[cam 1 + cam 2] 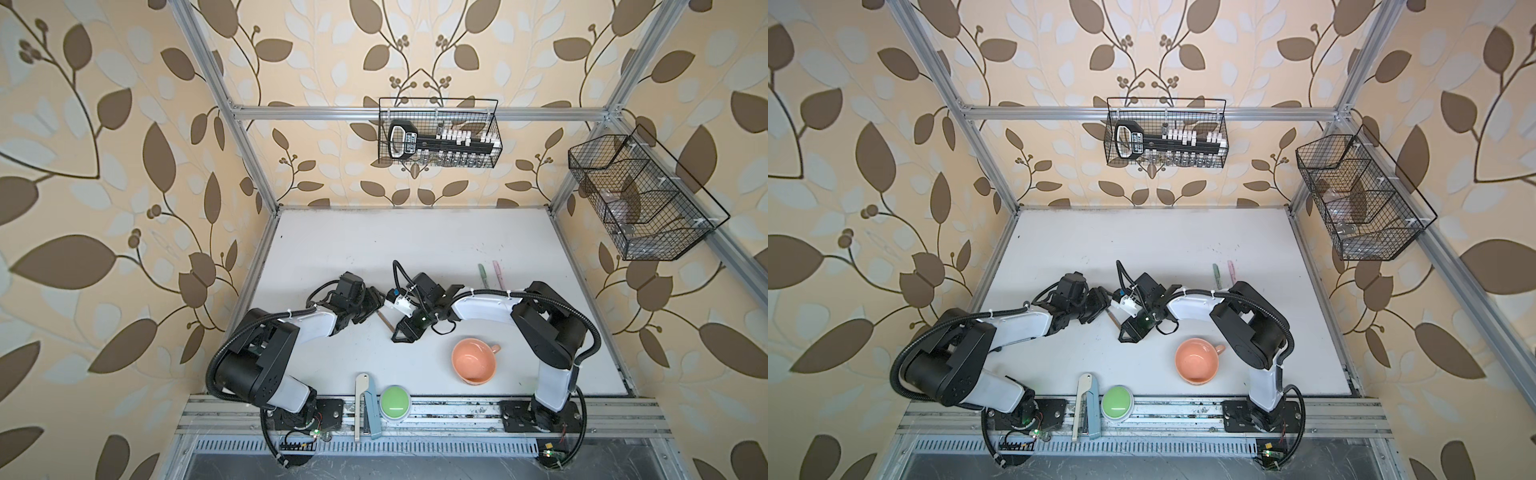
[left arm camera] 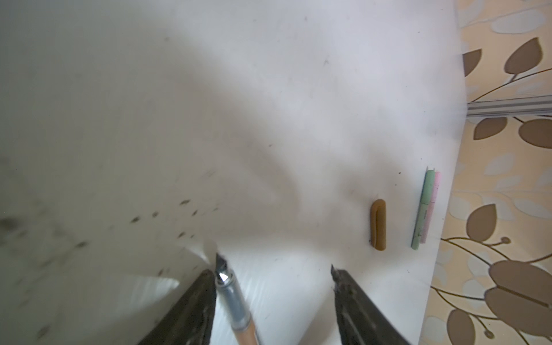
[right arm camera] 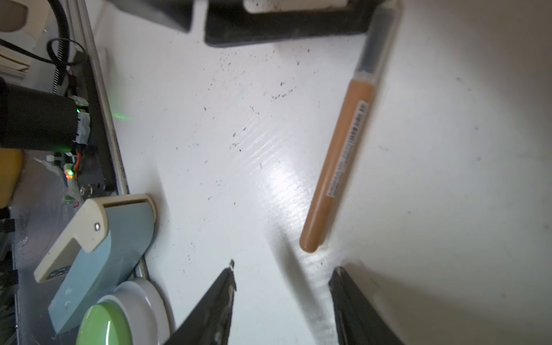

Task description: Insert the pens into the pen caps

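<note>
Surveying both top views: the left end effector (image 1: 375, 306) and the right end effector (image 1: 402, 337) face each other near the middle of the white tabletop (image 1: 374, 241). The tan-brown pen (image 1: 386, 321) lies on the surface between them, its far end hidden under the left end effector. The grey-green pen (image 1: 483, 275) and the pale pink pen (image 1: 496, 272) lie side by side farther back on the right, partly covered by the right arm (image 1: 482, 307). A peach cup (image 1: 473, 360) stands near that arm's base. A green button (image 1: 395, 402) and a cream-and-teal tool (image 1: 365, 409) sit at the front edge. Jaw spacing cannot be judged from here.

Left wrist view, blurred: the jaws of the left end effector stand well apart. The tan-brown pen sits between them, resting against one finger (image 2: 194, 307), with its dark tip past that fingertip. The opposite finger is clear of it, so nothing is clamped. The tan-brown cap (image 2: 378, 224) lies on the tabletop ahead, apart from the pen. Beyond it, the grey-green and pink pens lie together near the tabletop's edge.

Right wrist view: the jaws of the right end effector stand moderately wide with nothing between them. The tan-brown pen lies flat on the tabletop, its rounded rear end just ahead of the fingertips and not touching them. Its clear front section reaches beside a dark finger of the left end effector.
</note>
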Robot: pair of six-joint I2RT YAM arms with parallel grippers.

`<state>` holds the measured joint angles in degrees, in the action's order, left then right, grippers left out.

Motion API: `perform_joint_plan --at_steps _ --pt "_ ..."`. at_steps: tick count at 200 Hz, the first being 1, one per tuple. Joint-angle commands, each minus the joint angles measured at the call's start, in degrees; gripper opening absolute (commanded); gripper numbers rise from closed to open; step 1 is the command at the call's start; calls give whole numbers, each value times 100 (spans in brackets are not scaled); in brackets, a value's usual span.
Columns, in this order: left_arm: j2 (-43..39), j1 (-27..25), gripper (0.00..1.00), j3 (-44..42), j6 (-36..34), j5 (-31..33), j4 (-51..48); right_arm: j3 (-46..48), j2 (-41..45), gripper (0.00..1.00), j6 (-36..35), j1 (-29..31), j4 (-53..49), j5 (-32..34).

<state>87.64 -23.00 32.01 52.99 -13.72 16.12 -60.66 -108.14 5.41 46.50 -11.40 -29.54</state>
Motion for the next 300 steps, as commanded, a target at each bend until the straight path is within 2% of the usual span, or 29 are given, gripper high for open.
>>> perform_joint_plan --at_steps 1,29,50,87,120,164,171,195,218,235,259,300 --pt "407 -245 62 210 -353 -175 -46 281 124 54 352 166 575 -372" --pt "389 -275 62 651 -746 98 -831 537 419 53 573 144 932 -356" --pt "396 -321 62 1047 -1001 311 -1736 976 987 52 839 -132 1155 -255" --pt "489 -1039 63 1764 -1073 1118 -3215 1377 2303 54 892 -945 428 364" --pt "1047 -1293 63 2121 -708 1009 -3164 1528 2992 56 962 -1707 92 323" --pt "1794 -1576 59 2938 -750 1115 -3911 1779 3424 56 984 -1886 97 313" --pt "1906 -1630 56 3066 -774 1127 -4008 1839 3477 56 1008 -1911 143 302" --pt "2197 -1757 34 3432 -895 1201 -4437 2033 3646 56 1075 -2087 263 224" --pt "2219 -1842 28 3539 -1127 1396 -4683 2189 3774 56 1173 -2322 360 94" --pt "2147 -1988 24 3562 -1571 1486 -4640 2222 3803 56 1202 -2405 409 21" --pt "2162 -2153 27 3657 -2212 1519 -4604 2174 3798 56 1182 -2441 375 -8" --pt "2110 -2217 30 3587 -2613 1180 -4361 2181 3953 56 1211 -2514 277 42"
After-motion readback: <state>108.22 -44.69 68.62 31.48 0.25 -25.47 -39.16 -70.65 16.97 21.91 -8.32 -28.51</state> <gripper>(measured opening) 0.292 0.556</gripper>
